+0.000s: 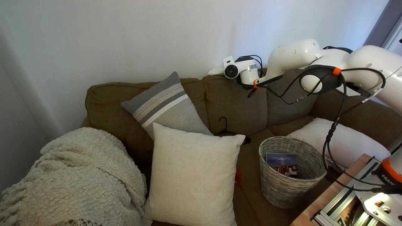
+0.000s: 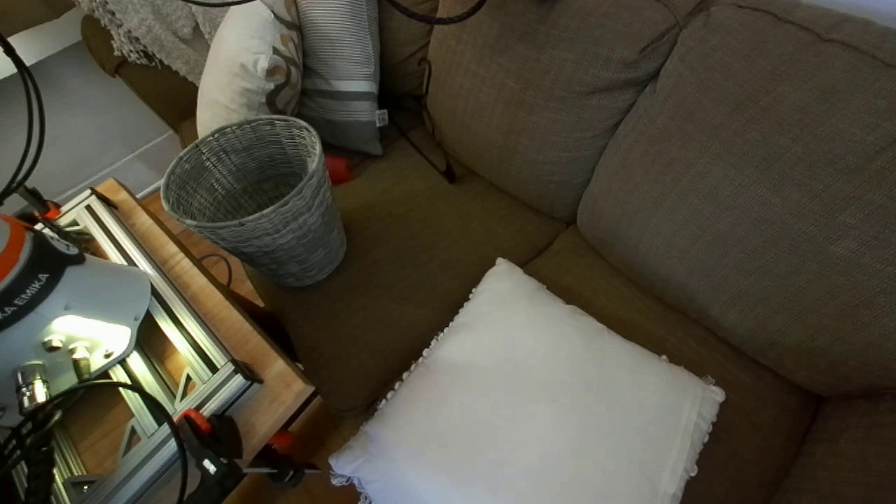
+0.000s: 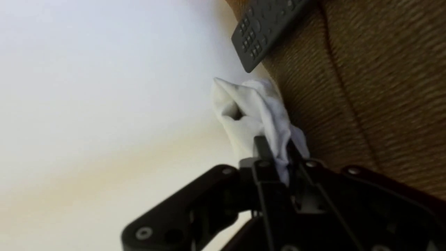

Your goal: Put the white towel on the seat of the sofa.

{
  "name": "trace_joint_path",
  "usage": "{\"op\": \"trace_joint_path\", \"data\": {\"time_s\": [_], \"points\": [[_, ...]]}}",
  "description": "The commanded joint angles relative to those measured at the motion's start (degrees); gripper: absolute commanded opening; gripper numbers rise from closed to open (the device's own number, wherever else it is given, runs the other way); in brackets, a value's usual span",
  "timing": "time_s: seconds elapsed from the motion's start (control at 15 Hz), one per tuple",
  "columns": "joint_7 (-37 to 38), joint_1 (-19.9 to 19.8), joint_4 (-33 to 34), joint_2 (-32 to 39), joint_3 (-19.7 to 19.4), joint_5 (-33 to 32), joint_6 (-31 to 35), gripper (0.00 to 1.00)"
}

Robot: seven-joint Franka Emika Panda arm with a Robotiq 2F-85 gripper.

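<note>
Towel, white, crumpled: gathered between the fingers of the gripper, which is closed down with only the fabric's thickness between; bulk projects beyond the fingertips. Position: top edge of the back of the sofa, by the wall; contact unclear. Long axis: roughly in line with the fingers, up and slightly left in the wrist view, a corner pointing outward. Remote just beyond.

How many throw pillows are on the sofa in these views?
3: the grey striped pillow against the backrest, the cream pillow in front of it, and the white fringed pillow on the seat near the wicker basket. Others may be hidden.
</note>
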Motion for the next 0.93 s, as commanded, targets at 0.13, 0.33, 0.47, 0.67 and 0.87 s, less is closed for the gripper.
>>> {"op": "trace_joint_path", "data": {"time_s": [0.13, 0.33, 0.47, 0.67, 0.87], "points": [[3.42, -0.88, -14.0, -14.52, 1.3, -2.52, 4.46, 0.03], [4.6, -1.04, -20.58, -21.37, 2.14, -2.06, 3.2, 0.03], [6.9, -0.23, -25.36, -26.06, 2.31, -2.4, 0.59, 0.03], [12.43, 1.32, -32.42, -33.05, 2.93, -2.8, -7.34, 0.03], [17.05, 2.43, -39.53, -40.32, 5.03, -3.76, -19.36, 0.03]]}}
